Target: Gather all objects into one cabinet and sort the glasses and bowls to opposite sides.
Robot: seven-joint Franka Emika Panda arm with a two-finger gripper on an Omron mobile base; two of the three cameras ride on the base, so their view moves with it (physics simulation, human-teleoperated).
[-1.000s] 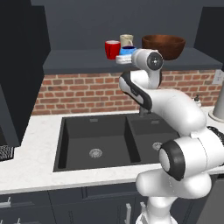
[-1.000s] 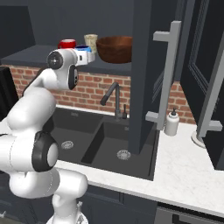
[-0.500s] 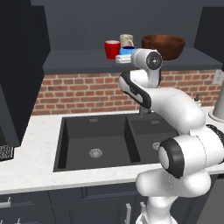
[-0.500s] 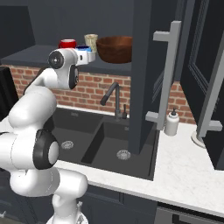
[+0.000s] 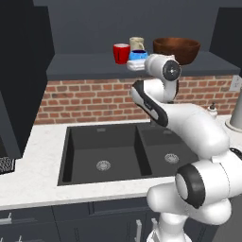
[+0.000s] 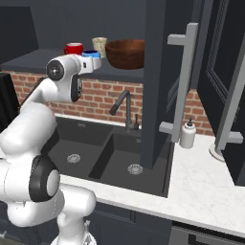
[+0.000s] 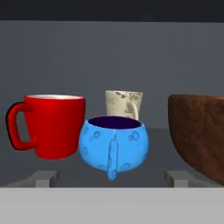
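Note:
On the dark cabinet shelf (image 7: 65, 168) stand a red cup (image 7: 52, 124) at the left, a cream patterned cup (image 7: 124, 104) further back, a small blue bowl (image 7: 113, 142) in the middle and a big brown bowl (image 7: 199, 131) at the right. My gripper (image 7: 113, 177) is open, its fingertips (image 7: 46, 177) wide apart on either side of the blue bowl and clear of it. From the base, the gripper (image 5: 134, 64) reaches over the shelf's front edge just before the blue bowl (image 5: 138, 55), between the red cup (image 5: 121, 53) and the brown bowl (image 5: 176, 50).
A dark double sink (image 5: 118, 153) lies in the white counter (image 5: 33, 184) below the arm, with a black faucet (image 6: 122, 107) behind it. An open cabinet door with a long grey handle (image 6: 184, 86) hangs at the right, and a soap dispenser (image 6: 187, 135) stands on the counter.
The blue bowl still rests on the shelf. The arm has drawn back a little and sunk lower.

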